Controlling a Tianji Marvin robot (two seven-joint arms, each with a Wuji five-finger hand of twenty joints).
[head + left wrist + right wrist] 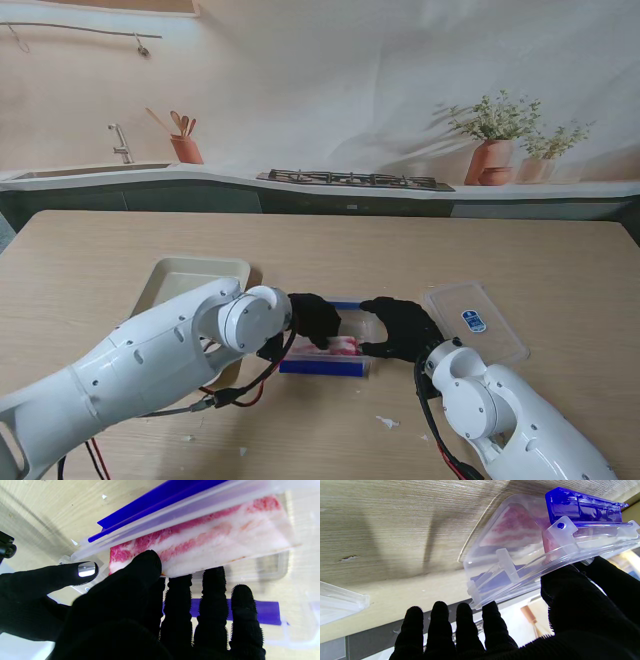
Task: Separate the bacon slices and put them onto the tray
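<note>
Bacon [200,540]: long axis along the box's [322,366] blue edges.
Left hand [315,318]: thumb and fingers pinching its end.
Right hand [400,328]: gripping the box's rim.
Tray [170,275]: partly arm-hidden.

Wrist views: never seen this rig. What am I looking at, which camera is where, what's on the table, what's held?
It is a two-armed robot with black five-fingered hands. The wide picture comes from a camera on its stand, looking down at a wooden table. The other two come from cameras on each wrist, looking along the fingers, and they appear upside down.

On the table: a beige tray on the robot's left, a clear lid on its right, and in the middle a clear container with blue clips, holding bacon.

The left hand pinches the end of a bacon slice. The right hand grips the container's end, seemingly steadying it. No bacon shows on the tray yet.
</note>
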